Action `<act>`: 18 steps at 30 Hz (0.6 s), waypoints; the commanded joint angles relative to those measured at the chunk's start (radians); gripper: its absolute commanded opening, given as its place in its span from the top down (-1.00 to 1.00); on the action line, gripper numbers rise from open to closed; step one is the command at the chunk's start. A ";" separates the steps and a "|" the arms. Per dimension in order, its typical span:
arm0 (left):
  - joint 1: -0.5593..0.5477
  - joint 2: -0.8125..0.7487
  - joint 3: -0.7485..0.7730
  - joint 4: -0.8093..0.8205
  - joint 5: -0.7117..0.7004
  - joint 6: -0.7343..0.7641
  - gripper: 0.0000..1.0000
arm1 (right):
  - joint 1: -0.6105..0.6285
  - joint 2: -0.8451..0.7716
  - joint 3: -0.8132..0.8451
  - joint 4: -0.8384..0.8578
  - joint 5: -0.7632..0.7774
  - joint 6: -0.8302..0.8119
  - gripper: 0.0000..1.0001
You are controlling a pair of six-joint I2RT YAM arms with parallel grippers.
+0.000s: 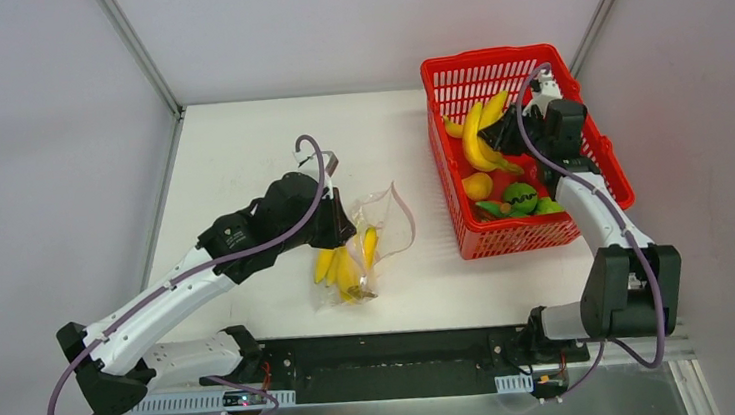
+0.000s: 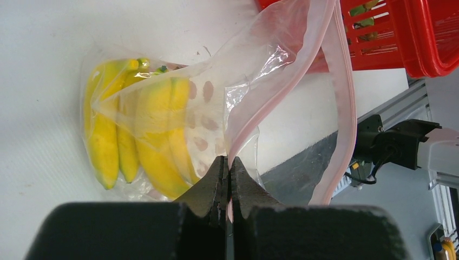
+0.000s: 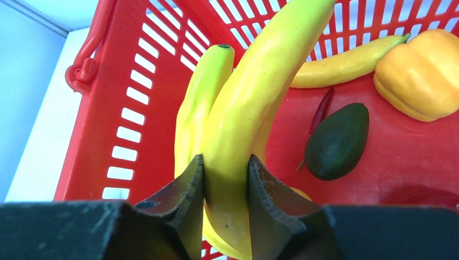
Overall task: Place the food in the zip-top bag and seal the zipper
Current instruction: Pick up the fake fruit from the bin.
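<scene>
two grips are in place at once. the left gripper (image 2: 227,162) is closed fully, its jaws pinched on one lip of the zip-top bag (image 2: 254,70) beside the pink-red zipper (image 2: 346,108), so that the mouth is held up and agape. the bag is found on the white table (image 1: 238,149) between the arms, to the left of the red basket (image 1: 507,240), and one bunch of yellow bananas (image 2: 151,135) is already lodged at its bottom.

the right gripper (image 3: 224,168) is down inside the basket, its jaws partly closed and pressed against both sides of a second banana bunch (image 3: 254,92), which fills the gap between them. whether that bunch is raised off the basket floor cannot be told. an avocado (image 3: 338,141), a yellow pepper (image 3: 419,76) and a thin red chilli (image 3: 323,108) are seen lying loose behind it.

the step in hand is judged to be the picking of the next piece of food; filling is partly done and sealing is not yet begun. for the next move, the bunch would need to be lifted clear of the basket wall, carried across to the bag and lined up end-first with the opening. the mouth is narrow and limp, so the lip would have to be held up, lest the curved fruit catch on the zipper or the bag be shoved along the table.
</scene>
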 commanded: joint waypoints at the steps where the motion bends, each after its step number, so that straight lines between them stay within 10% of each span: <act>1: 0.008 -0.042 -0.019 0.018 -0.010 -0.020 1.00 | -0.011 -0.091 -0.039 0.132 0.022 0.113 0.76; 18: 0.009 -0.060 -0.032 0.057 0.019 -0.041 1.00 | -0.011 -0.398 -0.264 0.369 0.024 0.484 0.77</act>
